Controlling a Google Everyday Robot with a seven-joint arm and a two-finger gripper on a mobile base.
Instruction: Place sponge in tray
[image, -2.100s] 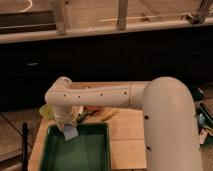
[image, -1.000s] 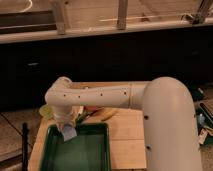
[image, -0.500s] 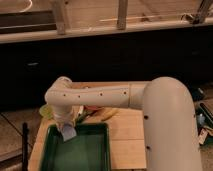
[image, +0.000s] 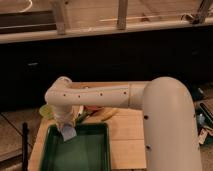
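A: How many trays?
B: One tray (image: 95, 152), dark green, directly below the end effector (image: 66, 127), which hangs over its far left corner.
A: And sponges?
B: One sponge (image: 68, 132), pale blue-grey, right at the end effector.
A: Anything else on the table (image: 127, 135)?
B: One yellow-green item (image: 47, 110) up and left of the end effector; one yellowish item (image: 105, 114) to its right.

Sponge (image: 69, 132) (pale blue) — over tray (image: 100, 152), gripper (image: 65, 126)
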